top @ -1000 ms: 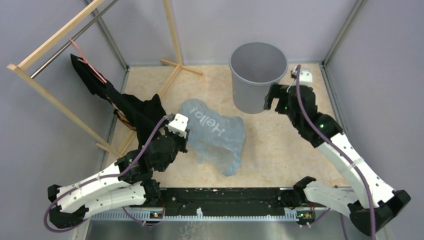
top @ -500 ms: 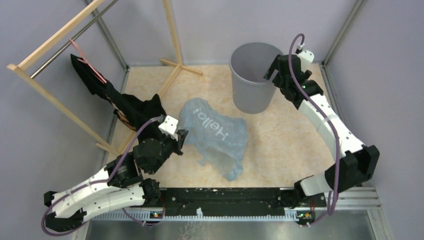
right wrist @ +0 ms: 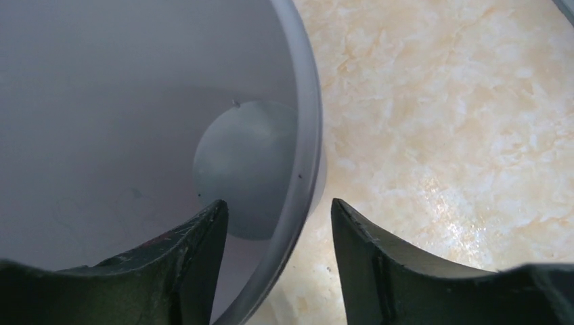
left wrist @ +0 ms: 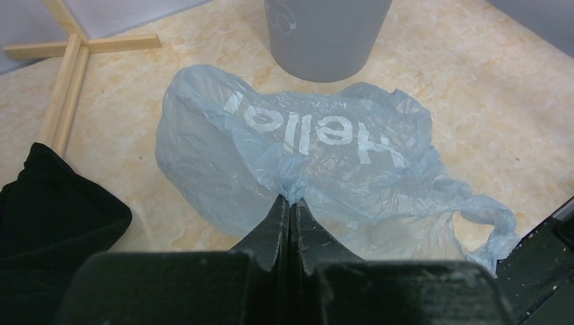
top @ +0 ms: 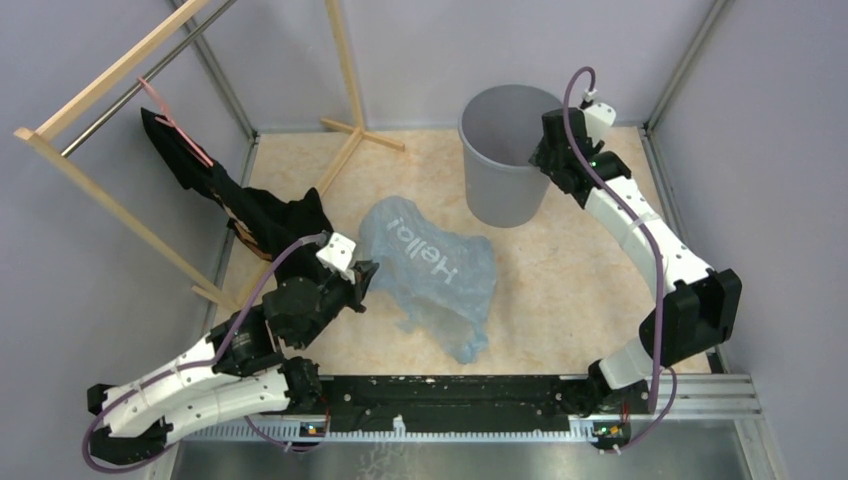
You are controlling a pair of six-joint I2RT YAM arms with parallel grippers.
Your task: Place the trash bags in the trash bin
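Observation:
The pale-blue trash bag point(top: 435, 280) with white "Hello" lettering lies crumpled on the floor in front of the grey trash bin point(top: 497, 190). My left gripper point(top: 362, 275) is shut on the bag's left edge; in the left wrist view point(left wrist: 291, 200) a pinch of blue film point(left wrist: 318, 149) sits between the closed fingertips. My right gripper point(top: 545, 150) is open above the bin's right rim; in the right wrist view point(right wrist: 279, 210) the rim point(right wrist: 308, 156) passes between the two fingers, one inside, one outside. The bin's inside looks empty.
A black cloth on a pink hanger point(top: 255, 215) hangs from a wooden rack point(top: 110, 80) at the left and lies beside the left arm. The rack's foot point(top: 355, 135) rests near the bin. Grey walls enclose the floor.
My right arm has stretched back from beside the bin to over its right rim. My left gripper pulled the bag's edge slightly toward me, and the bag shifted a little.

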